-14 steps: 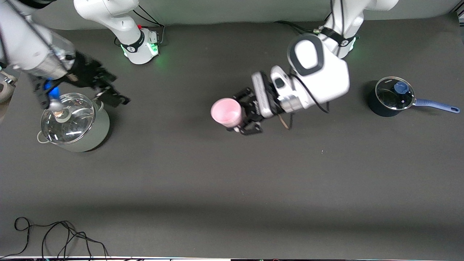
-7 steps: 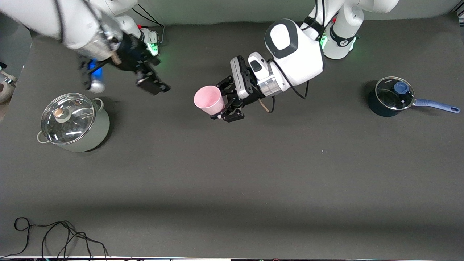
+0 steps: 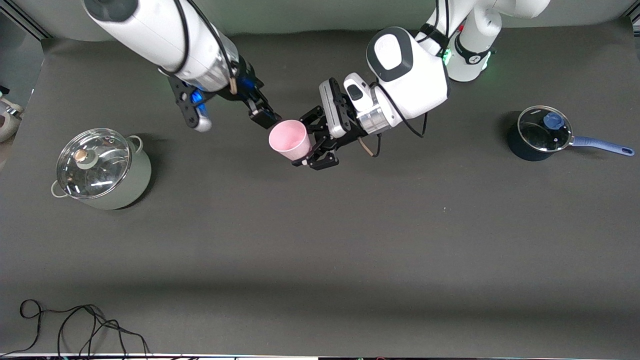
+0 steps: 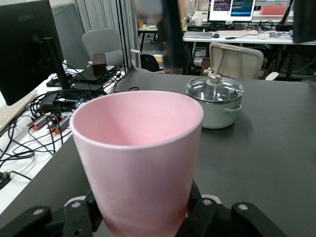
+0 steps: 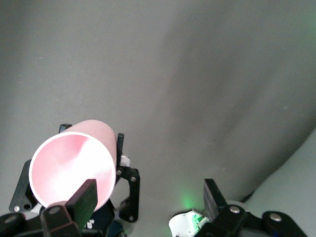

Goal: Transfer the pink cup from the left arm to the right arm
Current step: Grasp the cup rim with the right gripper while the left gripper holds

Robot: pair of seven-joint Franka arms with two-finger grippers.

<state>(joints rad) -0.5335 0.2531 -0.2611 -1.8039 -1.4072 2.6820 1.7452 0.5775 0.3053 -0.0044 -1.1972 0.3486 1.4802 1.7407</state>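
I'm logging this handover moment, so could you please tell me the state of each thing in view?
pink cup: held off the table, tilted, empty.
left gripper: shut on the pink cup.
right gripper: open, at the cup's rim, not gripping.
green pot: on the table, glass lid on.
blue saucepan: on the table, lid on.

- The pink cup (image 3: 289,139) (image 4: 138,163) (image 5: 74,168) is plain pale pink inside and out.
- The left gripper (image 3: 312,147) is black; its arm is white with a dark grey cap.
- The right gripper (image 3: 265,119) is black, with a blue glow beside it.
- The stockpot (image 3: 102,170) is pale sage green under a clear glass lid.
- The saucepan (image 3: 542,132) is dark navy with a blue handle and blue lid knob (image 3: 553,120).
- The table (image 3: 350,240) is dark grey.
- A black cable (image 3: 75,325) lies at the near edge, toward the right arm's end.
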